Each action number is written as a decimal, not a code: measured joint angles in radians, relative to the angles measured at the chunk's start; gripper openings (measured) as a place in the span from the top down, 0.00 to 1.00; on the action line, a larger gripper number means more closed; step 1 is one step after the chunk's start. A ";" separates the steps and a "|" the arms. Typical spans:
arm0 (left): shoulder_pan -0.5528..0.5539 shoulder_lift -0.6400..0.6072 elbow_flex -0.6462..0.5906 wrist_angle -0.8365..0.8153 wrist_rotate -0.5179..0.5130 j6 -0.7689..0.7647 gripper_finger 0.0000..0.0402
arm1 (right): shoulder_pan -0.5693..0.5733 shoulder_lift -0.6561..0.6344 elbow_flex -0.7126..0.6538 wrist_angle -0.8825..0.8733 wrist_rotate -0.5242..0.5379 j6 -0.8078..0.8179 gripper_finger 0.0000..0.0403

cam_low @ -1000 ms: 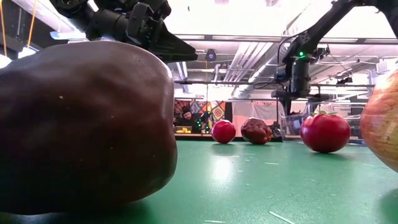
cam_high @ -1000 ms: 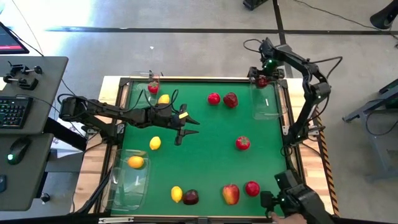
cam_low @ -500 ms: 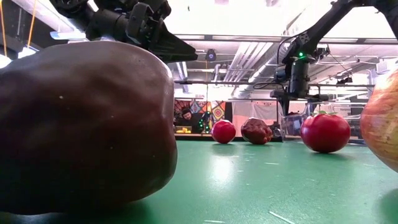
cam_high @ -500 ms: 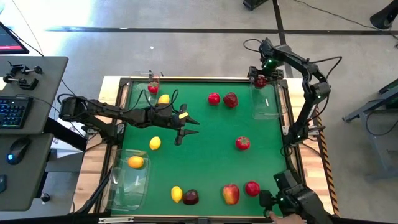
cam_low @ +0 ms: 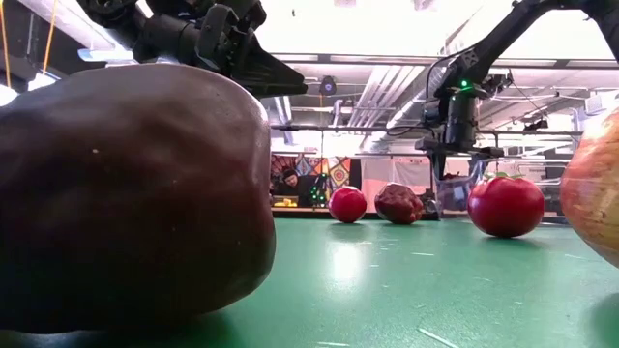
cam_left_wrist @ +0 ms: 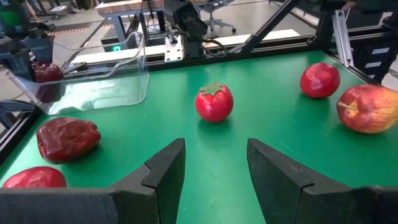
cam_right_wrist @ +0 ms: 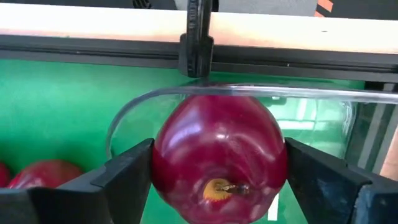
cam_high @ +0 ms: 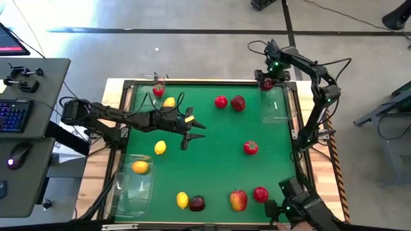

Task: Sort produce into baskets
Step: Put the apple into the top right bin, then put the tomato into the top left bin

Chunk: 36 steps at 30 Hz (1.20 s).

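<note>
the right gripper (cam_high: pixel 268 82) hangs over the far right tray (cam_high: pixel 277 106), fingers pinching a red apple (cam_right_wrist: pixel 219 157); the left gripper (cam_high: pixel 194 131) hovers mid-table with fingers spread, holding nothing.

- Flat felt-like table mat (cam_high: pixel 212 147): plain green.
- Glossy round toy apple (cam_right_wrist: pixel 217 158): dark red, yellow stem spot.
- Small oval toy lemon (cam_high: pixel 160 147): yellow.
- Rounded plastic tray (cam_high: pixel 274 106): clear.

No legible text, label, brand, number or sign is found in any view. Colourful panels are seen far back in the room in the low view, but nothing on them can be read.
</note>
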<state>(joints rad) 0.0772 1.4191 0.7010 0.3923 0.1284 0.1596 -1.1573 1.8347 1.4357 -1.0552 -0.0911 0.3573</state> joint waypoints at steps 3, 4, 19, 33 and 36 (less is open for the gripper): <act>0.000 0.000 0.000 0.000 0.000 0.000 0.61 | 0.002 0.000 0.000 -0.011 -0.038 -0.012 0.20; 0.000 0.000 0.000 0.000 0.000 0.000 0.61 | 0.003 0.000 0.000 -0.012 -0.047 -0.024 0.20; 0.000 0.000 0.000 0.000 0.000 0.000 0.61 | 0.013 0.000 0.000 -0.024 0.100 -0.048 0.12; 0.000 0.000 0.000 -0.002 0.000 0.000 0.61 | 0.012 -0.001 0.001 -0.029 0.054 -0.071 0.01; 0.000 0.000 0.000 -0.002 0.000 0.000 0.61 | 0.008 -0.001 0.022 -0.050 0.054 -0.079 0.01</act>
<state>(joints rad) 0.0772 1.4193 0.7010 0.3901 0.1284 0.1596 -1.1489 1.8336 1.4581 -1.1054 -0.0373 0.2782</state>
